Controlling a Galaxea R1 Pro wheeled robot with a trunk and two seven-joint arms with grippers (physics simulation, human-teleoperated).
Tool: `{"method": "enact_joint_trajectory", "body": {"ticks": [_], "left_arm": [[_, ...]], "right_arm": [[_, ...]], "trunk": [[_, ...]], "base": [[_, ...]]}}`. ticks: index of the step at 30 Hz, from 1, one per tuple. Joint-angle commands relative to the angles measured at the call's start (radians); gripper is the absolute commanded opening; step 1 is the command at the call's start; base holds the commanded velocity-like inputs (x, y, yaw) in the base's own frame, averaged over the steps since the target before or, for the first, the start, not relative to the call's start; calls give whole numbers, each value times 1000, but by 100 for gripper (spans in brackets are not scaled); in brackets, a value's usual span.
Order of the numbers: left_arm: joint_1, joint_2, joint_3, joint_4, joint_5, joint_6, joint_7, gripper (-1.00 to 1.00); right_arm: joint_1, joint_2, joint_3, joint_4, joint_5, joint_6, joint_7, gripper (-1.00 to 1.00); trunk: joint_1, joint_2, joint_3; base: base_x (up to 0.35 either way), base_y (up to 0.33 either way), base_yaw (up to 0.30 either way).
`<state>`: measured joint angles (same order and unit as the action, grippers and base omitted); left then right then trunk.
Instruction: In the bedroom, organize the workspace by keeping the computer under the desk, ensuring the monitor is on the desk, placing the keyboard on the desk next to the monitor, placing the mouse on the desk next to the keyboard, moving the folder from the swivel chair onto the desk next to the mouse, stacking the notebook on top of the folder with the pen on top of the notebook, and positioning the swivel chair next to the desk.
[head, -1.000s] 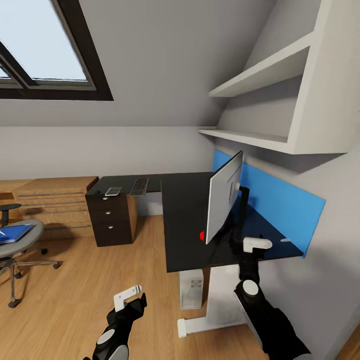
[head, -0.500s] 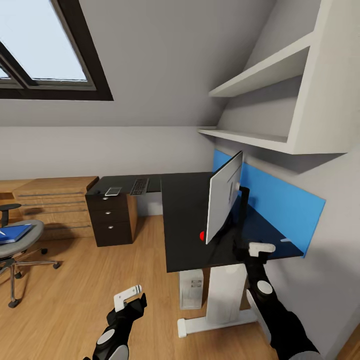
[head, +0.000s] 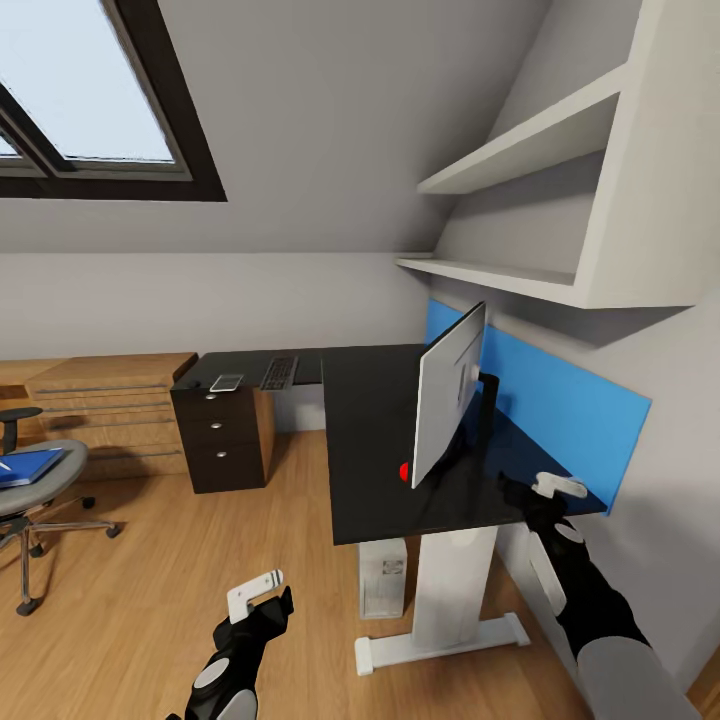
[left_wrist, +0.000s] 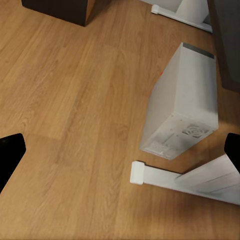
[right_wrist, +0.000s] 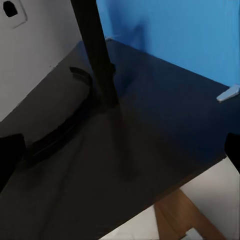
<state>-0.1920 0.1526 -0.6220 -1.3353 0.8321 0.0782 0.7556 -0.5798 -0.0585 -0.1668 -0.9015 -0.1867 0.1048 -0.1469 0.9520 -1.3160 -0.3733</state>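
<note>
I've swung the right end effector (head: 556, 487), fingers apart, rightward behind the monitor (head: 449, 394). Computer (left_wrist: 181, 102) sits under the worktop (head: 375, 440); folder (head: 27, 466) awaits on the swivel chair (head: 35, 490).

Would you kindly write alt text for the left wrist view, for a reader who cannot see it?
A white computer tower stands on a wooden floor beside the desk's white foot. A dark cabinet corner sits farther off, with the dark tips of the open left end effector at the frame's sides.

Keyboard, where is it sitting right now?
In the head view the keyboard lies on the far-left wing of the dark desk, above the drawer unit, beside a small flat device, well away from the monitor.
</note>
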Motion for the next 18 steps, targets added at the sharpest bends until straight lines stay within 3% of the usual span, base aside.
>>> {"method": "enact_joint_trajectory", "body": {"ticks": [1, 8, 18], "left_arm": [[-1, 1, -2, -1, 2, 5, 7, 100], [-1, 1, -2, -1, 3, 5, 7, 100], [-1, 2, -1, -1, 4, 5, 8, 100]], "right_arm": [[-1, 4, 0, -21, -10, 4, -4, 100], [-3, 44, -4, -73, -12, 3, -26, 100], [-2, 54, -4, -89, -10, -5, -38, 100]], "trunk": [[0, -1, -1], [0, -1, -1], [0, -1, -1]], "base": [[0, 0, 0], [0, 0, 0], [0, 0, 0]]}}
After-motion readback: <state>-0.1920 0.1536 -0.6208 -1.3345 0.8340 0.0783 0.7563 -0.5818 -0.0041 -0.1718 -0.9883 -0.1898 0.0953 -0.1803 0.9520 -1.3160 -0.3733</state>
